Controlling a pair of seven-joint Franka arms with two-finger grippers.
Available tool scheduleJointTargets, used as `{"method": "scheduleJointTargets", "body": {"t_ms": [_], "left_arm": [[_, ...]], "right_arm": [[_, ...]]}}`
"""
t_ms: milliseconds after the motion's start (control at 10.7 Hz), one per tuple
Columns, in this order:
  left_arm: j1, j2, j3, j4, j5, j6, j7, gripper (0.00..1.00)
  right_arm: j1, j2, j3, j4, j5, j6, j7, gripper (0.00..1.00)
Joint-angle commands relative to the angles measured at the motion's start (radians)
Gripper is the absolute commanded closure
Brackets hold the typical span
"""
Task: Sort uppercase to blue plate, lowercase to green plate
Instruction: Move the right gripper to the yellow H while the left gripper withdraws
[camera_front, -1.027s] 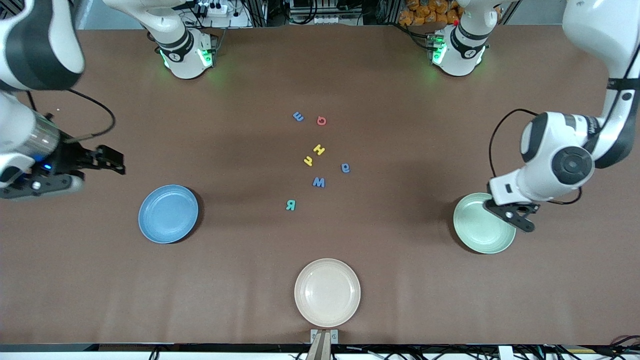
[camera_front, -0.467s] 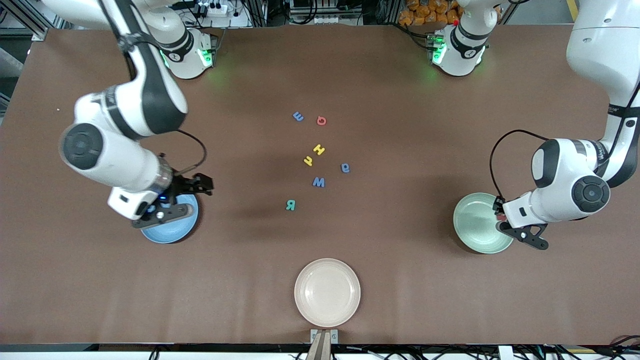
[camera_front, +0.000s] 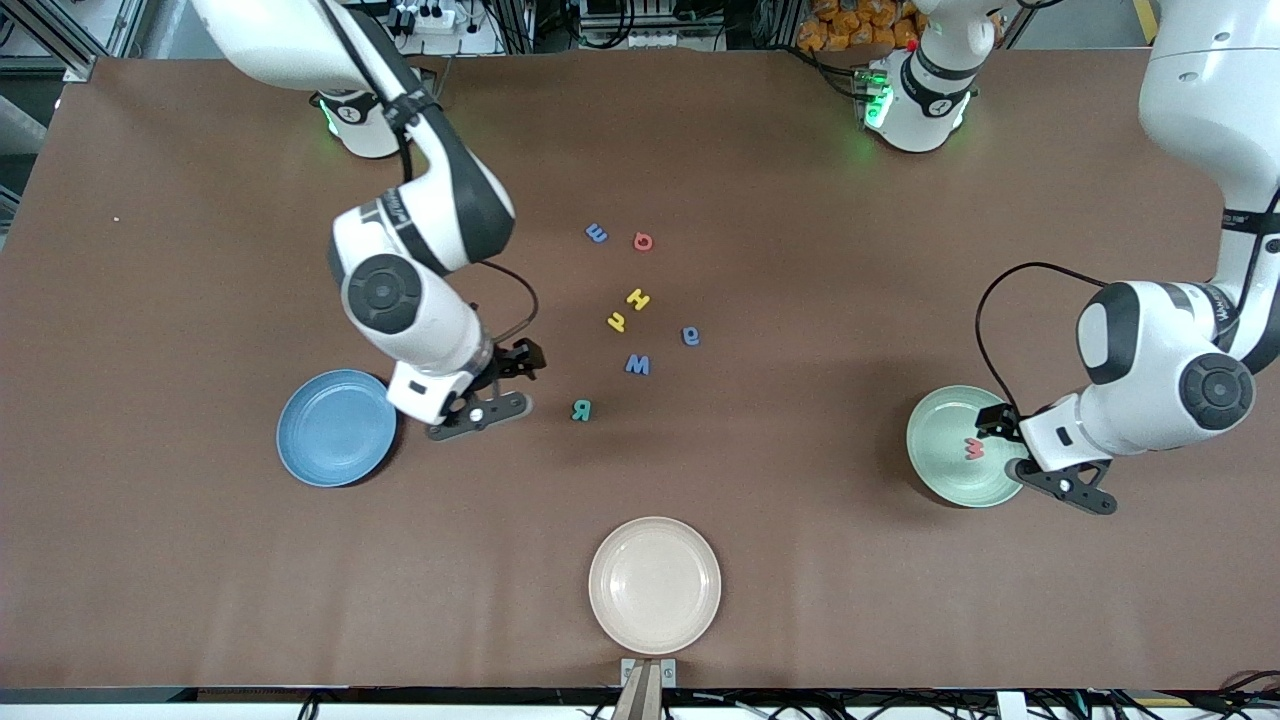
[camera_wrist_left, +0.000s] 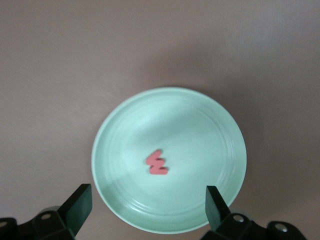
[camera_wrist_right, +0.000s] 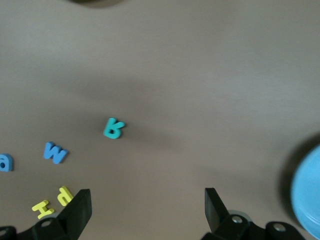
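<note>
Red lowercase foam letter (camera_front: 974, 449) sits in the mint-green plastic plate (camera_front: 935, 470) at frame right under the left gripper (camera_front: 1003, 447), fingers open and empty, while the right gripper (camera_front: 508, 380), open too, is still short of the teal-green R (camera_front: 581, 409) mid-frame.

Both arms reach out well above the table, left hand (camera_front: 1000, 440) and right hand (camera_front: 505, 385) spread wide, empty.

My table (camera_front: 800, 560) is covered in plain brown, evenly lit. Along its top edge, cables, a power strip (camera_front: 432, 16) and orange packets (camera_front: 860, 22).
</note>
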Motion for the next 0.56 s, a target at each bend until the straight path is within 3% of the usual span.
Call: {"method": "scheduleJointTargets", "body": {"t_ms": [0, 280, 467], "left_arm": [[-0.022, -0.057, 0.010, 0.029, -0.057, -0.012, -0.047, 0.00], [-0.053, -0.150, 0.012, 0.029, -0.061, -0.102, -0.127, 0.00], [-0.134, -0.219, 0.086, 0.029, -0.097, -0.173, -0.127, 0.00]], "right_arm": [[0.088, 0.024, -0.007, -0.023, -0.013, 0.067, 0.091, 0.00], [0.194, 0.058, -0.009, -0.051, -0.013, 0.118, 0.361, 0.00], [0.229, 0.074, -0.007, -0.054, -0.013, 0.115, 0.594, 0.00]]}}
